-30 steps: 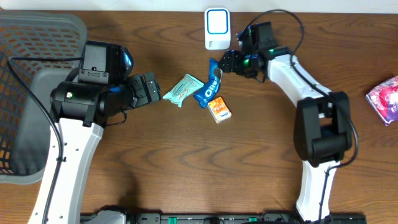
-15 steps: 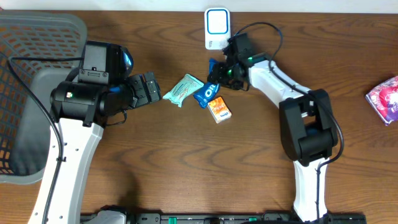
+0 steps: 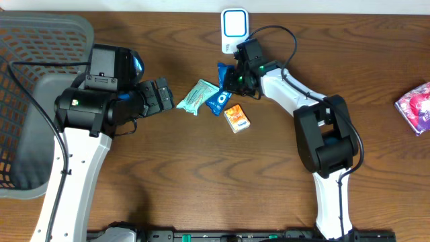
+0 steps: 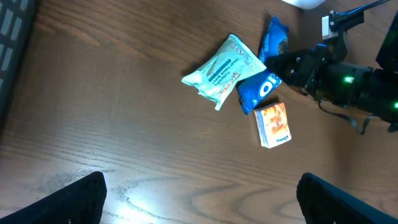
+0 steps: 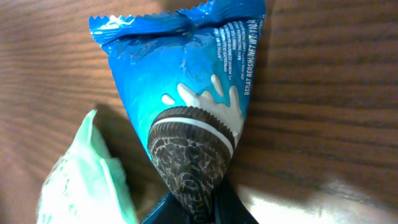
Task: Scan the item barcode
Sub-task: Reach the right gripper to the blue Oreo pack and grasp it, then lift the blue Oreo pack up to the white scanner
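Table (image 3: 201, 181): brown wood-grain surface that carries all loose items; both arm bases stand at its near edge.
Blue cookie packet (image 3: 220, 101): the item to be scanned; lies at the middle of the table's far half, between the scanner and the orange box. One crimped end points to the far edge. The right wrist view shows a printed sandwich cookie with a white splash.
Right gripper (image 3: 234, 79): reaches in from the right side, low over the blue cookie packet. Its fingers (image 5: 233, 211) are closed, and the packet's middle is pinched between them.
Left gripper (image 3: 163, 96): over the left half of the table, pointing toward the packets and well apart from them. Its jaws are spread wide and hold nothing.
Scanner (image 3: 234, 30): white unit with a blue-rimmed window, at the middle of the far edge, just beyond the right gripper.
Mint-green packet (image 3: 197, 96): lies flat just left of the blue cookie packet; their edges meet.
Orange box (image 3: 236, 117): small carton just beside the near end of the blue cookie packet, toward the near edge.
Pink packet (image 3: 416, 107): at the right edge of the table, well apart from the other items.
Basket (image 3: 40, 40): grey mesh container at the far left corner, behind the left arm.
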